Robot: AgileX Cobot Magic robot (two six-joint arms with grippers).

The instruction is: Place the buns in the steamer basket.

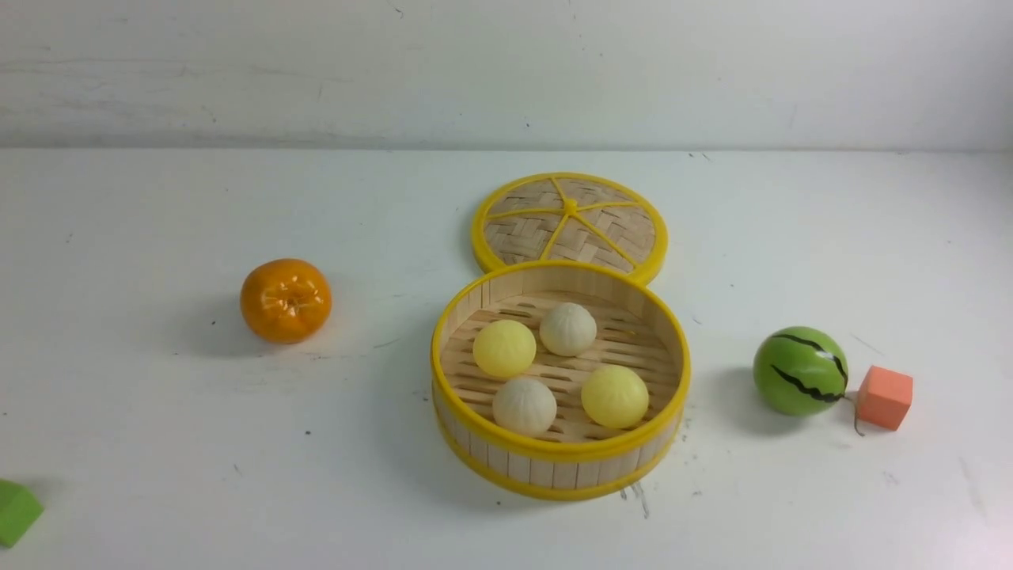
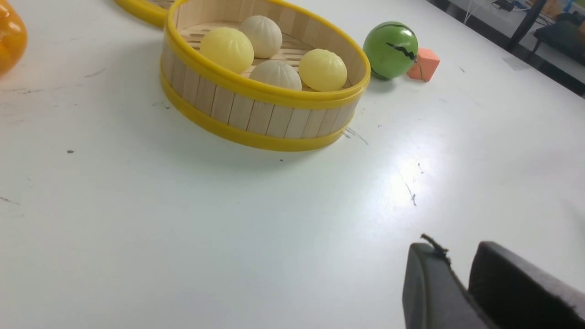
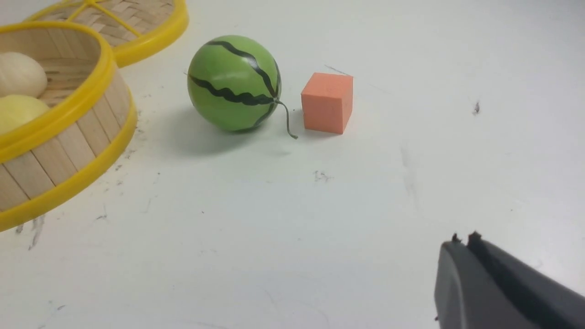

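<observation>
A white worktop [image 1: 158,443] seen from between the robot's two arms. At its centre stands the steamer basket [image 1: 559,463], a round shallow bamboo tray with yellow rims. All four buns lie inside it on the slatted floor: a pale yellow bun [image 1: 504,348] and a cream-white bun [image 1: 567,328] toward the far side, a cream-white bun [image 1: 524,406] and a pale yellow bun [image 1: 615,396] toward the near side. None is left on the worktop, so the task looks finished and no bun remains for either hand to reach.

The woven lid [image 1: 570,226] lies flat just behind the basket, touching its far rim. An orange [image 1: 286,300] sits well to the left; a striped green melon ball [image 1: 799,370] and an orange-pink cube [image 1: 884,397] sit to the right; a green block [image 1: 16,511] shows at the near left edge.

Neither arm appears in the front view. In its wrist view, the left hand [image 2: 461,269] is narrowly parted and empty, the basket ahead of it and well apart. The right hand [image 3: 464,244] is closed and empty, nearest the orange-pink cube.
</observation>
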